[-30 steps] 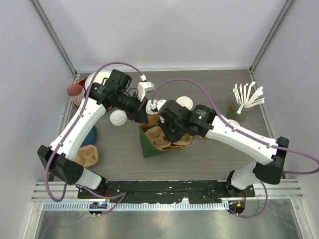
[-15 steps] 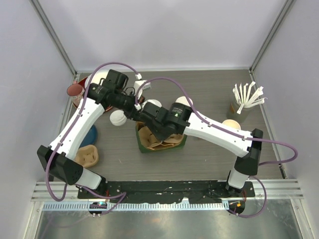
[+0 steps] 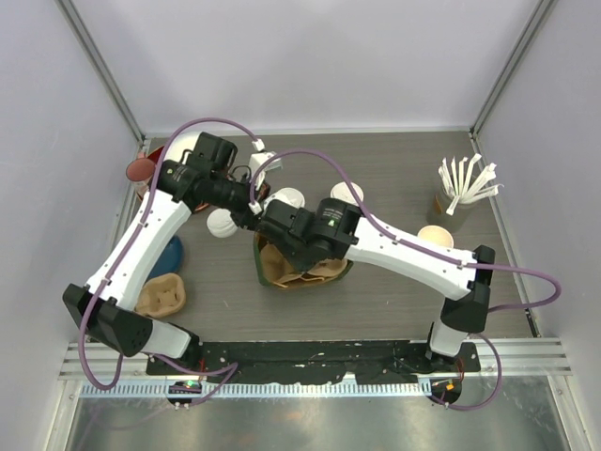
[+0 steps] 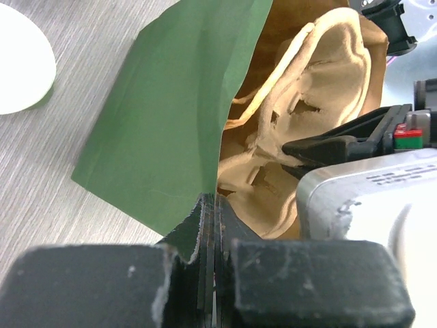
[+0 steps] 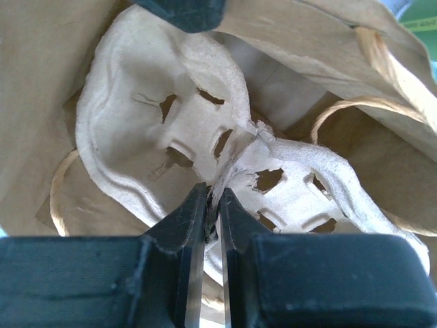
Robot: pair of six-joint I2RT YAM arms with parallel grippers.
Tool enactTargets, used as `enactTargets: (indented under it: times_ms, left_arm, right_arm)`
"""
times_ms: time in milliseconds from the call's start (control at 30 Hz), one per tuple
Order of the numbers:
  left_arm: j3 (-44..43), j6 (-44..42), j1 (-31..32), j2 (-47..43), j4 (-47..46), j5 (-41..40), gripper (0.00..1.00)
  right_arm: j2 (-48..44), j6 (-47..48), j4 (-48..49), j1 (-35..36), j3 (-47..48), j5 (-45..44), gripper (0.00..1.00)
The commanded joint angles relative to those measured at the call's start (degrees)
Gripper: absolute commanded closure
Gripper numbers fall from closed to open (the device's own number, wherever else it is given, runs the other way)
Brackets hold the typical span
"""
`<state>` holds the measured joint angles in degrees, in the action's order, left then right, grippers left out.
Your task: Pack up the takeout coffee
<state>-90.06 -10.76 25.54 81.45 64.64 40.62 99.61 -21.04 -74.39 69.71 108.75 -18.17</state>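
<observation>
— Overhead first. What's in the middle?
— A green paper bag (image 3: 259,263), kraft-brown inside, with a moulded pulp carrier (image 3: 286,268) sunk in it. One white-lidded cup (image 3: 223,224) stands just left of the bag and a second lidded cup (image 3: 347,193) just behind it. Both are outside the bag.
— Left wrist now?
— Left gripper (image 4: 210,205), fingers pressed flat together, pinching the bag's smooth green wall at its rim. That round white lid shows off to the bag's left, on the brushed grey table (image 4: 54,178).
— And the right wrist?
— Right gripper (image 5: 212,198), down inside the bag, black fingers nipping the carrier's thin raised centre ridge. It's fibrous stuff, with dimpled, slotted wells either side. A twisted paper handle (image 5: 374,55) curls along the bag's wall.
</observation>
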Motion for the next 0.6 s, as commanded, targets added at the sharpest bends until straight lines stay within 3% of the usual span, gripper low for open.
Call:
enactTargets:
  times_ms: [0,167,400,567]
  left_arm:
    - [0.15,-1.27,2.41,0.38,-2.95,3.85,1.0]
    - [-0.47,-1.8,2.41,0.38,-2.5,3.33,1.0]
    - [-0.73,-2.33,2.41,0.55,-2.33,1.13,1.0]
    - [-1.7,-2.16,2.5,0.64,-1.98,1.04,1.0]
  right_arm:
    - [-5.82,8.03,22.87,-2.46,-3.7,14.53,0.99]
    - [-10.65,7.33,26.84,-9.15,-7.32,20.11,0.99]
    - [-10.06,7.5,17.18,-8.98,0.67,13.34,0.99]
    - [-7.95,7.41,16.82,-8.45,-1.08,13.96,0.99]
